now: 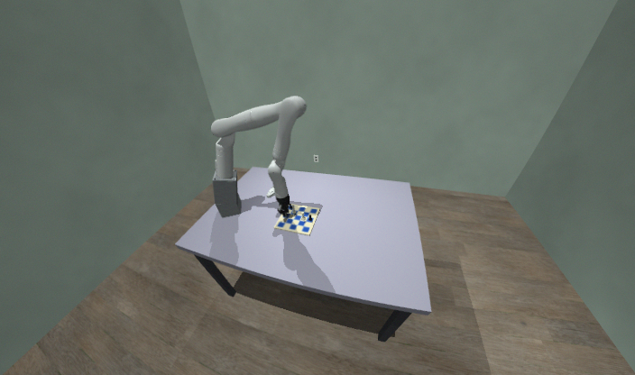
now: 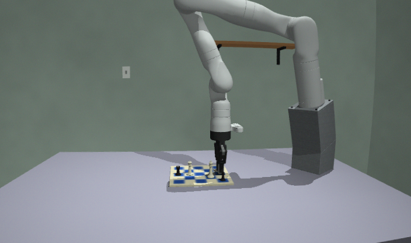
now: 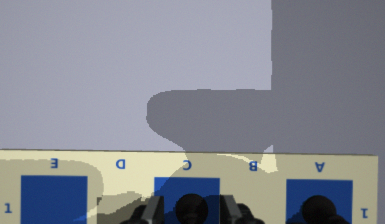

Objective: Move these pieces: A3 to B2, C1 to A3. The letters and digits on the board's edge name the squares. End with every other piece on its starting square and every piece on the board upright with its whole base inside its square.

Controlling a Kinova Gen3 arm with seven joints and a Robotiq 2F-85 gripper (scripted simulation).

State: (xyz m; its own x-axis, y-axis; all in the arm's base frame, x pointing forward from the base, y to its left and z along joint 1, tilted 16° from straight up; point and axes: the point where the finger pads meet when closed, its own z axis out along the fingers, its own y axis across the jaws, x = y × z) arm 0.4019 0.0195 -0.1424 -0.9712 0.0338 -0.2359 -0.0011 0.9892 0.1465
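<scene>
The blue and cream chessboard (image 1: 289,229) (image 2: 198,184) (image 3: 93,162) lies on the grey table. My gripper (image 1: 284,212) (image 2: 220,172) (image 3: 191,216) is low over the board's row 1 edge, the one nearest the arm's base. Its fingers are partly open and stand on either side of the black piece on C1 (image 3: 191,204), with gaps showing between fingers and piece. Another black piece (image 3: 317,207) (image 2: 222,178) stands on A1. Two white pieces (image 2: 211,170) (image 2: 189,168) and one more black piece (image 2: 177,170) stand farther across the board; I cannot read their squares.
The arm's grey base block (image 1: 225,197) (image 2: 312,138) stands on the table (image 1: 357,233) (image 2: 80,195) beside the board. A wooden wall shelf (image 2: 255,44) hangs behind the arm.
</scene>
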